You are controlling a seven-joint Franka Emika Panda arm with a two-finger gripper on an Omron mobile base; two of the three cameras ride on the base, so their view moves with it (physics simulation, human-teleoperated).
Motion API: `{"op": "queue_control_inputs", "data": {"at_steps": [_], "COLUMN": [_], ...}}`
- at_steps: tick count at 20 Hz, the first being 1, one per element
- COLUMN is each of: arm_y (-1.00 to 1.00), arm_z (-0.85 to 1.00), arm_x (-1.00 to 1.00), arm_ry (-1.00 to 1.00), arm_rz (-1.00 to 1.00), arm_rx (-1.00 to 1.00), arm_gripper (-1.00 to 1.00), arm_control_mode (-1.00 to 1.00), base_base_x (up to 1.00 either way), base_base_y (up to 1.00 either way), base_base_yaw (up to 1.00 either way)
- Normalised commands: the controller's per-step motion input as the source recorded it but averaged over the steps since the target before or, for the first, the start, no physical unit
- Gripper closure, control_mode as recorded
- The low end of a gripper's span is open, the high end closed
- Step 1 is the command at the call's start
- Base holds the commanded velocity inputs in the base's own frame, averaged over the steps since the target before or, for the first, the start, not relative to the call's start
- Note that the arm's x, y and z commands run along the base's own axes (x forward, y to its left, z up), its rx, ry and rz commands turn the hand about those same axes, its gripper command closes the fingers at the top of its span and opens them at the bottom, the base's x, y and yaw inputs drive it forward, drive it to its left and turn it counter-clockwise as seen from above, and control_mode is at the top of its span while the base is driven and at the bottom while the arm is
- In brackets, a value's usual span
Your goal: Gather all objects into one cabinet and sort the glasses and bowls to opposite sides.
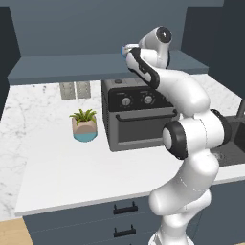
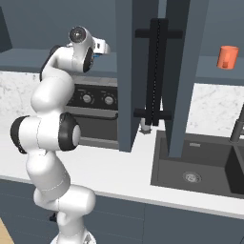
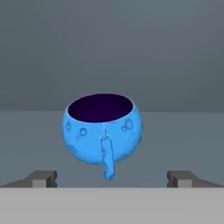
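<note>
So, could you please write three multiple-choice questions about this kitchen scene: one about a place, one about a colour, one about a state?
1. Where does the potted plant stand?
A. On the white counter, left of the small oven
B. In the sink
C. On top of the oven

2. What colour is the mug in front of the claw?
A. Brown
B. Bright blue
C. Red

3. What is the state of the claw?
A. Shut on the mug
B. Shut on nothing
C. Open, with the mug not held

Answers:
1 A: in the left base view the plant stands on the counter beside the oven.
2 B: the hand view shows a blue mug with a dark inside.
3 C: in the hand view both fingertips stand wide apart, nearer the camera than the mug and not touching it.
</note>
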Motion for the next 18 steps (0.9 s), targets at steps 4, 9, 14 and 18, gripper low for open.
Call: {"op": "queue_control_inputs", "data": {"at_steps": [4,9,14,18], "arm_y": [0.0,0.02,0.1,0.09], "arm_z": [0.0,0.0,-0.01,-0.04], "arm_x": [0.15,0.07,0.09,0.08], "arm_ry": [0.0,0.0,0.0,0.0], "arm_rz": [0.0,0.0,0.0,0.0], "arm_rx": [0.0,0.0,0.0,0.0], "arm_gripper": [-1.0,-1.0,-1.0,-1.0], "arm_control_mode": [-1.0,-1.0,-1.0,-1.0], "base_base_x": [0.0,0.0,0.0,0.0], "base_base_y": [0.0,0.0,0.0,0.0], "base_base_yaw": [0.0,0.0,0.0,0.0]}}
